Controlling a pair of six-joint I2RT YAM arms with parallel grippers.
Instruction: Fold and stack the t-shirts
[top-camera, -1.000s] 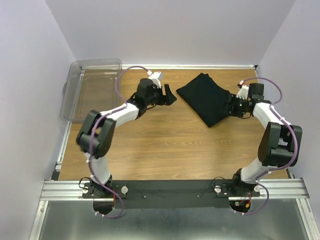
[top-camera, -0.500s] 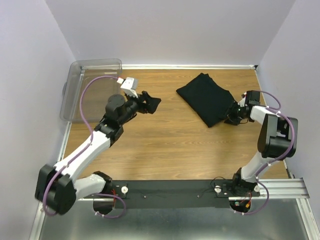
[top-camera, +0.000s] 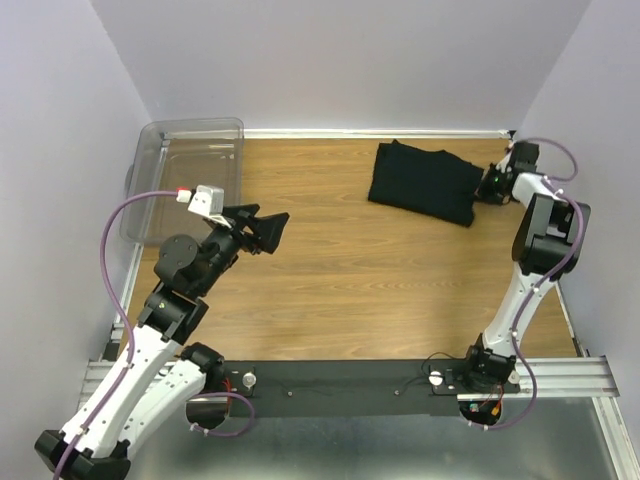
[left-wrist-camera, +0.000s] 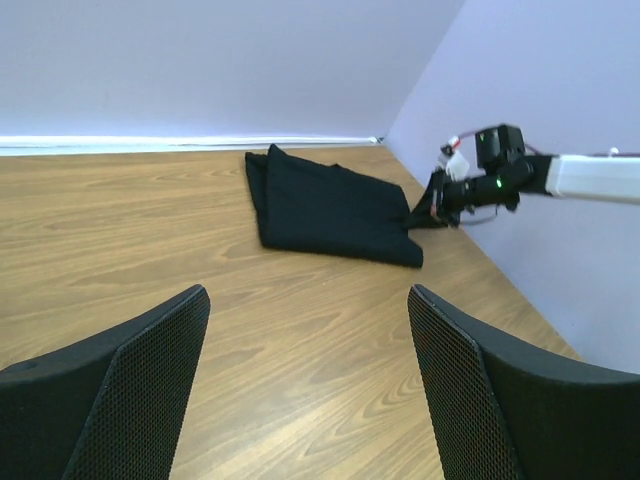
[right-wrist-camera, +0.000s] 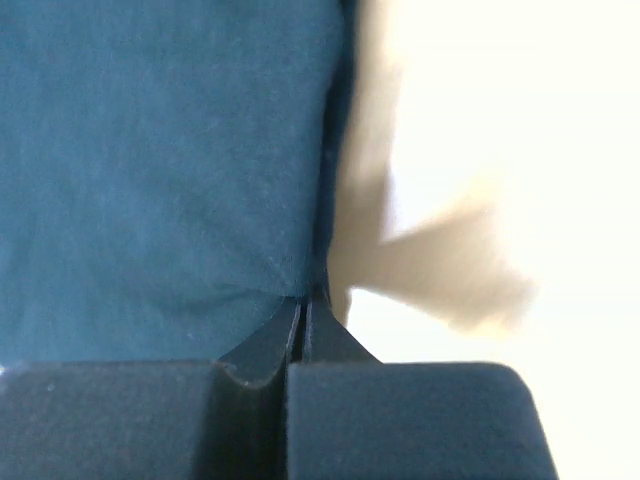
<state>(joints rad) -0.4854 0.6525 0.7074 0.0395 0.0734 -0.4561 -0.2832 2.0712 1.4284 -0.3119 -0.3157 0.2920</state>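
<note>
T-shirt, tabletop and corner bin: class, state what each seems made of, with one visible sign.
T-shirt: soft matte black cloth, probably cotton knit; it creases and folds.
Tabletop: wood or wood-look laminate, slight sheen; grain lines.
Bin: clear hard plastic; see-through walls.

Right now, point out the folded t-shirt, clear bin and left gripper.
folded t-shirt (top-camera: 425, 183), top external view, middle of the cloth.
clear bin (top-camera: 190, 124), top external view, far rim.
left gripper (left-wrist-camera: 305, 300), left wrist view, midway between its open fingers.
</note>
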